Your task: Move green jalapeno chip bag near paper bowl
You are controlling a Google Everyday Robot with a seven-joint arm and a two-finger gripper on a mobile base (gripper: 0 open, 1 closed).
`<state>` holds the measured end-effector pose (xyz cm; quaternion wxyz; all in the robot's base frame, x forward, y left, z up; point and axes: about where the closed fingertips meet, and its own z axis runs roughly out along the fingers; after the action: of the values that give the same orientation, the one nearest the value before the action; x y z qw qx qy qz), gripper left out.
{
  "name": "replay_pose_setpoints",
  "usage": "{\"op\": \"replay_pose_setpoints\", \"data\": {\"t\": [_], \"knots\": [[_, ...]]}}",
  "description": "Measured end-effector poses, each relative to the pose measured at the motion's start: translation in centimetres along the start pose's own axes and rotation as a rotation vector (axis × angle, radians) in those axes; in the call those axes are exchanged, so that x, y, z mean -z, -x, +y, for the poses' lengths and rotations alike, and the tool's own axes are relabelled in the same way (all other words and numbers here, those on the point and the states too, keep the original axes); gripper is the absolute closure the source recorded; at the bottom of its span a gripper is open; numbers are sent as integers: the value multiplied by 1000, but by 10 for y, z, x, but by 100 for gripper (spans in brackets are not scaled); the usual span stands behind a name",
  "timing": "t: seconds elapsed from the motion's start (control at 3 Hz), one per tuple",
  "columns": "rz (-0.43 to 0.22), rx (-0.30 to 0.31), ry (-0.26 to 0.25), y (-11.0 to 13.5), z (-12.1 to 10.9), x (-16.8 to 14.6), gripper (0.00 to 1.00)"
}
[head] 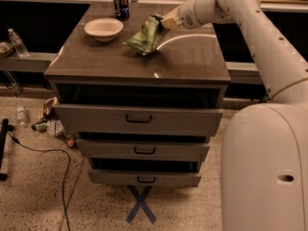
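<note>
The green jalapeno chip bag (144,35) hangs lifted and tilted above the middle of the cabinet top, its lower end close to the surface. My gripper (167,21) is shut on the bag's upper right end, reaching in from the right on the white arm. The paper bowl (103,28) sits on the far left part of the top, a short way left of the bag.
A blue soda can (121,3) stands behind the bowl at the far edge. The cabinet (139,66) has three drawers partly pulled out below. A water bottle (18,42) stands on a ledge at left. Clutter and a black cable (57,153) lie on the floor at left.
</note>
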<state>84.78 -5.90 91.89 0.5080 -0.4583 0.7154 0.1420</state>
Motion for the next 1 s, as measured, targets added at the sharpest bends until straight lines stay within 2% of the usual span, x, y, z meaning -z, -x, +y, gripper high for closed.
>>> {"op": "replay_pose_setpoints", "data": {"t": [0.33,0.67,1.0], "knots": [[7,-15,-1,12,3,-19,100],[8,-43,5,24,9,-33,86],[9,-50,24,36,18,-48,62]]}}
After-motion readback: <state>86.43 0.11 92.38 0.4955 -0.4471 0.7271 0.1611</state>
